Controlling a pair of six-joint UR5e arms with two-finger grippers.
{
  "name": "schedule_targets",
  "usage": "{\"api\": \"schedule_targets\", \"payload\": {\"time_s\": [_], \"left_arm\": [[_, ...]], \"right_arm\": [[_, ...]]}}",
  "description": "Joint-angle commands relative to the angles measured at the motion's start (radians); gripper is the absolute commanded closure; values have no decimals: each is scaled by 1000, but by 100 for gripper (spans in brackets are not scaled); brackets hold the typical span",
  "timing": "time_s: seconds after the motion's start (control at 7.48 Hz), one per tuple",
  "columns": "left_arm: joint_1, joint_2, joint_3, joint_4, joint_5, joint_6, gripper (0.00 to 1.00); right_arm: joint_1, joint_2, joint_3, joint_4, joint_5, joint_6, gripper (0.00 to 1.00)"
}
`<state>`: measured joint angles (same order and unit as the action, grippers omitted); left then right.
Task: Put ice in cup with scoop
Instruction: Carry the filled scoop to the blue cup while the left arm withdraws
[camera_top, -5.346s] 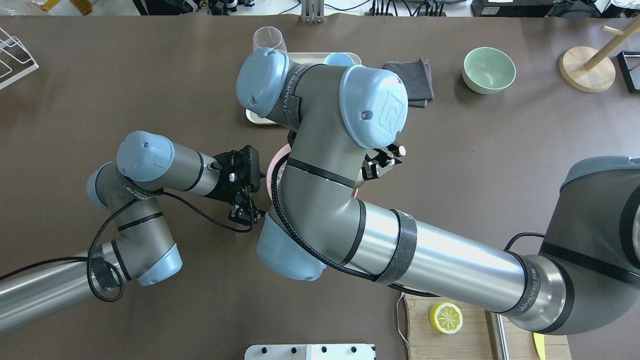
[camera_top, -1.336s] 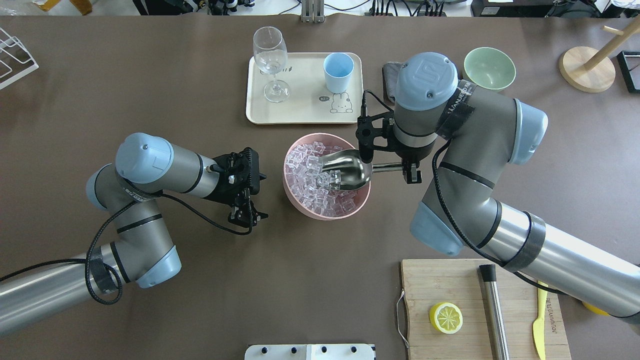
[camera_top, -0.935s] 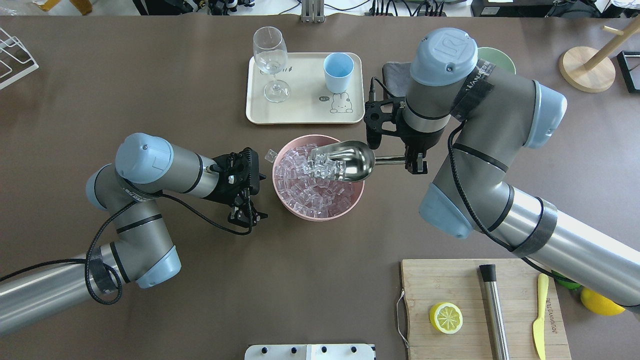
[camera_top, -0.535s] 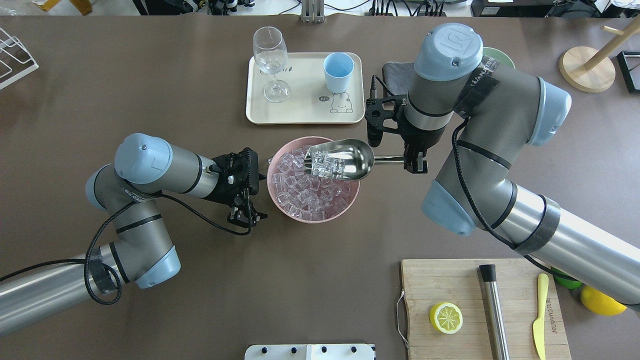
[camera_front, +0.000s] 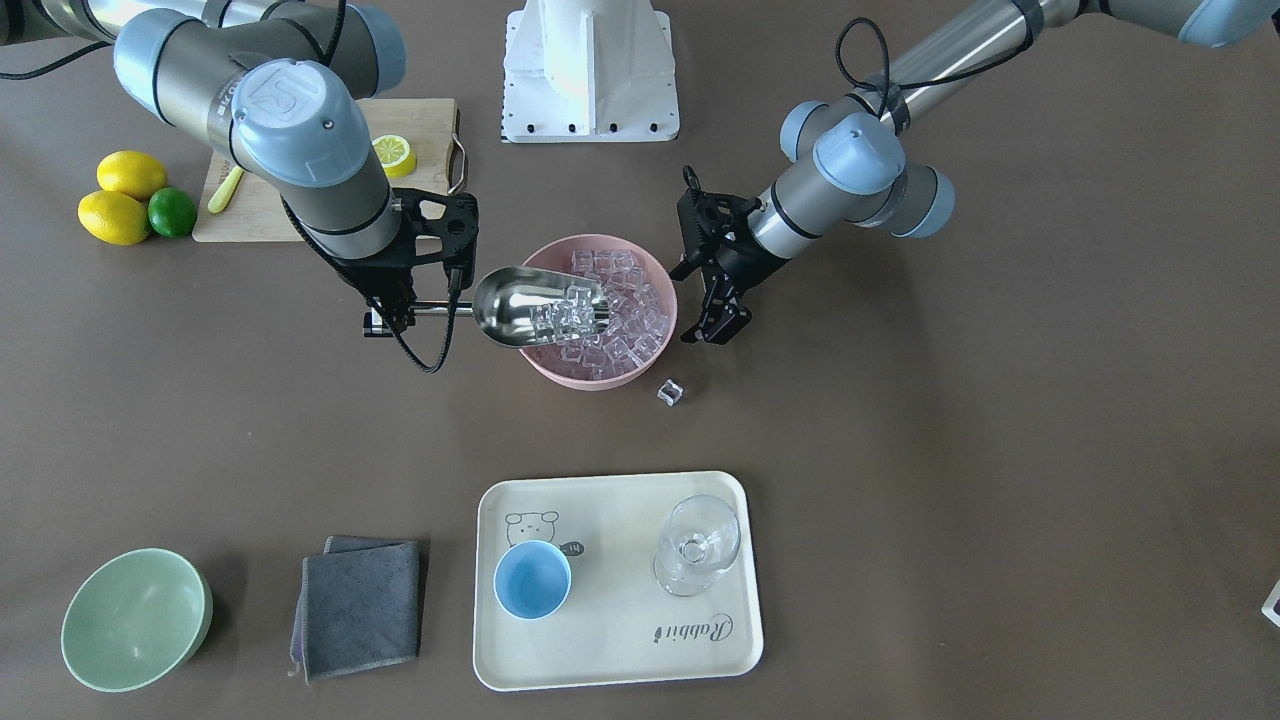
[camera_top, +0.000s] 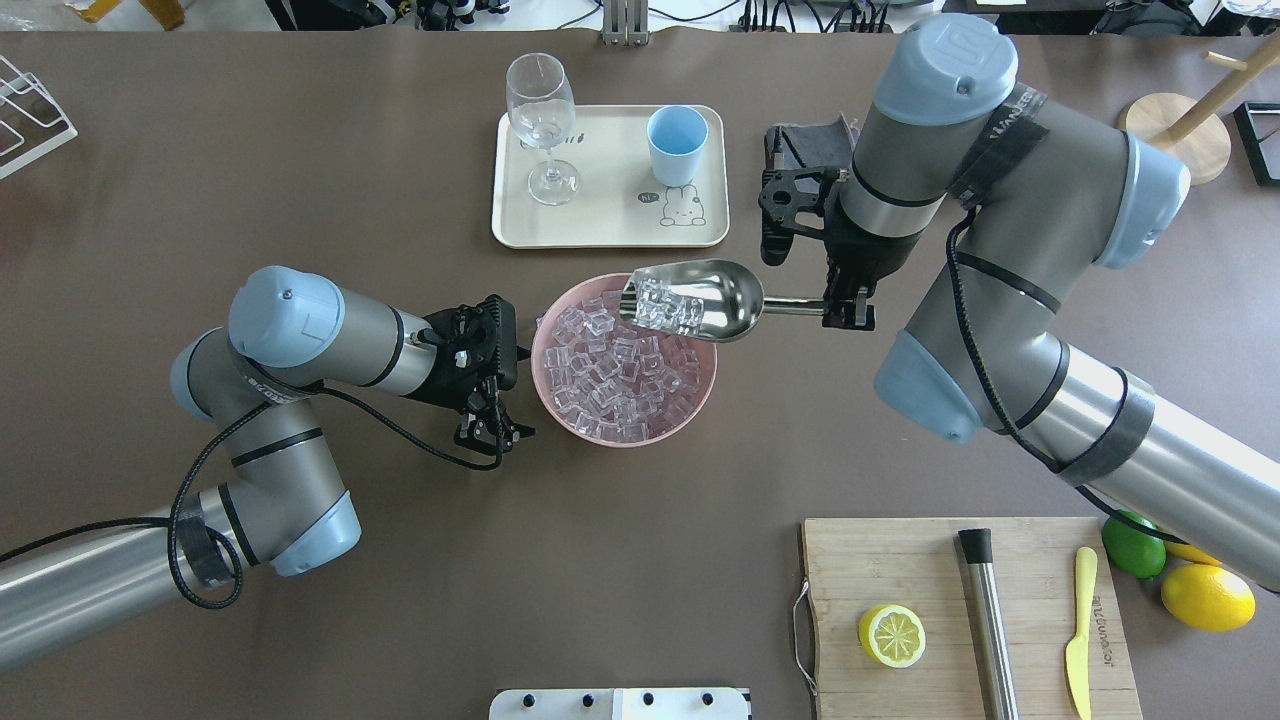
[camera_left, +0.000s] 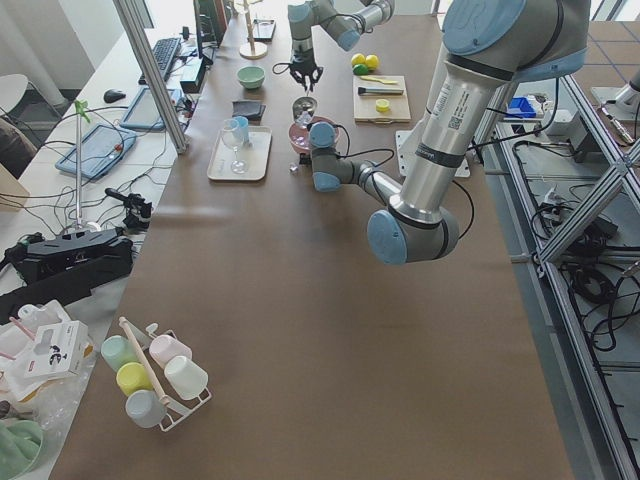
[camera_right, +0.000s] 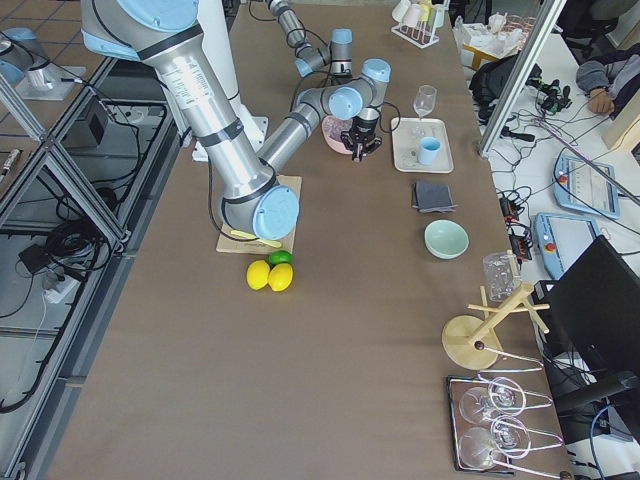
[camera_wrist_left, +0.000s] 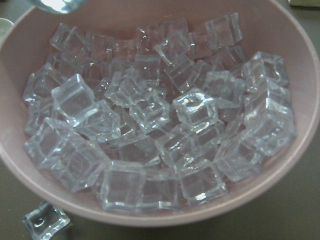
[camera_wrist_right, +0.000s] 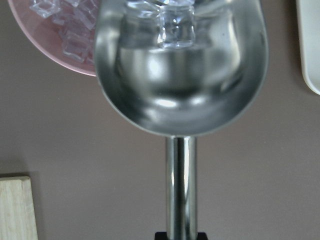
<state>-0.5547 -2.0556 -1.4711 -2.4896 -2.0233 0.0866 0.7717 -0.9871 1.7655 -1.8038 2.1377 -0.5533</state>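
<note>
1. Gripping the scoop (camera_top: 700, 300) by its straight handle, the right end effector (camera_top: 846, 306) is clamped on it at 3 o'clock of the trough, overhead view.
2. Several cubes of ice (camera_top: 662, 303) lie in the trough, which hangs over the pink bowl (camera_top: 625, 441) rim at 1 o'clock.
3. More ice fills the bowl. One loose cube (camera_front: 669, 392) lies on the tabletop (camera_top: 640, 560) just beside it.
4. The cup (camera_top: 677, 140) stands on a cream tray (camera_top: 600, 225) at 12 o'clock of the bowl, beside a stemmed glass (camera_top: 540, 120).
5. The left end effector (camera_top: 493, 430) sits at 9 o'clock of the bowl, fingers parted, holding nothing.
</note>
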Motion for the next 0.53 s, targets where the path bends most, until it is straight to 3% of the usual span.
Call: {"api": "schedule_targets", "payload": {"time_s": [0.0, 0.13, 0.4], "left_arm": [[-4, 0, -14, 5, 0, 2, 1], [-5, 0, -15, 6, -5, 2, 1], [-24, 40, -72, 20, -40, 5, 1]], "right_arm": [[114, -25, 6, -14, 66, 99, 100], [165, -24, 6, -57, 111, 163, 100], [205, 7, 2, -118, 105, 328, 100]]}}
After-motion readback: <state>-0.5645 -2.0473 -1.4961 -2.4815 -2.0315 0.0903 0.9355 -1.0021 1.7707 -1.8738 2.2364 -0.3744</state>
